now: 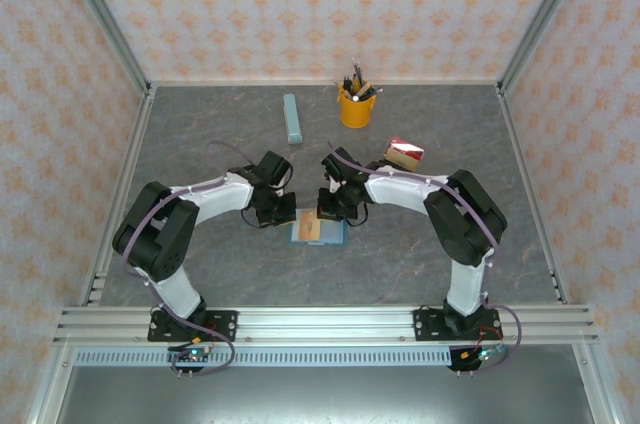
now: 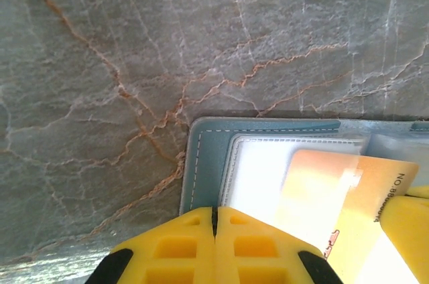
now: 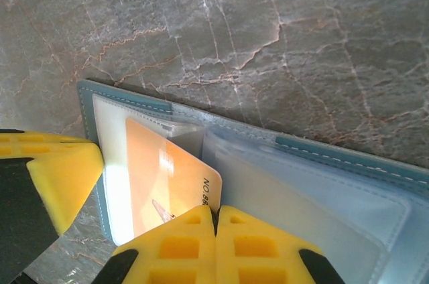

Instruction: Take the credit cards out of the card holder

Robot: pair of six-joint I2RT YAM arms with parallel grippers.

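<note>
Both grippers are shut, fingertips together, above the open card holder [image 1: 318,234], which lies flat on the table directly beneath them with its long axis running from one to the other. The right gripper [image 3: 215,211] is nearer the tan-orange card [image 3: 161,163]. That card juts from a clear pocket with a corner at those fingertips, though whether they nip it or merely press is unclear. The left gripper [image 2: 214,210] sits over the holder's other end. Beyond the right gripper, a red-and-white box [image 1: 404,152] lies well apart.
</note>
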